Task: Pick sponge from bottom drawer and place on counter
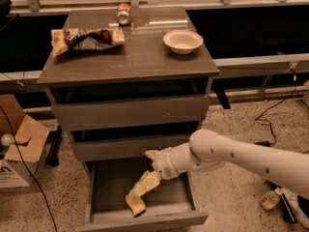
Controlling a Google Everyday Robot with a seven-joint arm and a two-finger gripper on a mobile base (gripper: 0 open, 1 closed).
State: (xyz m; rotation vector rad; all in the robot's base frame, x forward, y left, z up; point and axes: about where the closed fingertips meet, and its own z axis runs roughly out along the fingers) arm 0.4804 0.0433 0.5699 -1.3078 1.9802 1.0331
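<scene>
We see the gripper (141, 187) reaching down into the open bottom drawer (145, 220), its tip right at the upper end of the sponge (136, 206). It is spread, not clamped on it. The sponge lies near the drawer's front wall, left of centre, just below and slightly left of the gripper. Its long axis runs across the tool's slant. The 1 arm enters from the right. Above, the counter (145, 59) carries a snack bag (87, 37), a bowl (182, 41) and a can (124, 13).
</scene>
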